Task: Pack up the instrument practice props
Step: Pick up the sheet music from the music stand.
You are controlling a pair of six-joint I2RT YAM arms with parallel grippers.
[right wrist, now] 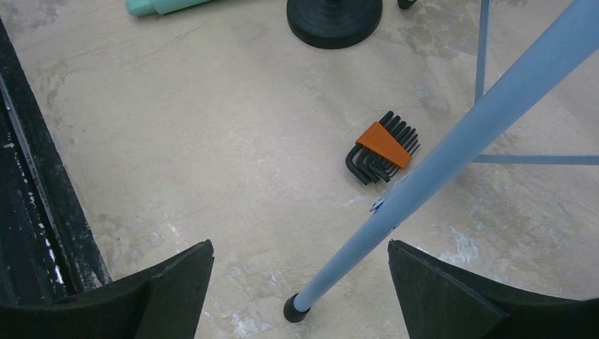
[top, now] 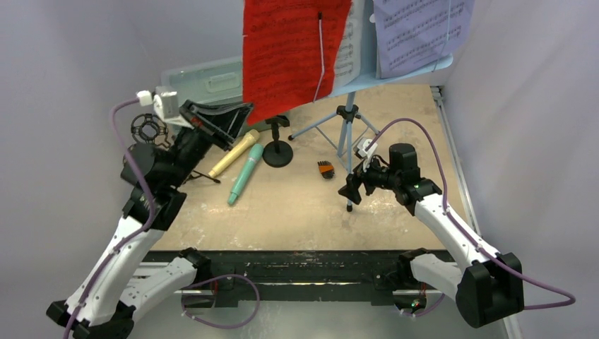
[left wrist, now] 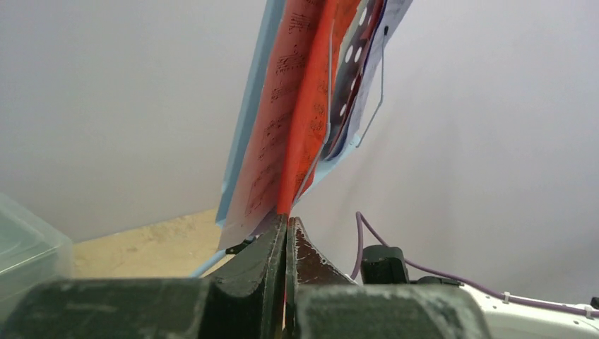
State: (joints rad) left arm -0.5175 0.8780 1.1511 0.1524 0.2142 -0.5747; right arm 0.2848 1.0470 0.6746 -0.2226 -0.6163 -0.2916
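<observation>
The red music sheet hangs on the light-blue perforated music rack, beside a purple sheet. A white sheet peeks out behind the red one. My left gripper is shut on the red sheet's lower corner; in the left wrist view the jaws pinch the red sheet. My right gripper is open, with the rack's near tripod leg between its jaws, untouched. The tan microphone and teal microphone lie on the table. The round-base holder stands next to them. The ring-top holder stands at the left.
A pale green translucent case stands at the back left behind my left gripper. An orange-and-black hex key set lies near the tripod legs, also in the right wrist view. Grey walls close in both sides. A black rail runs along the near edge.
</observation>
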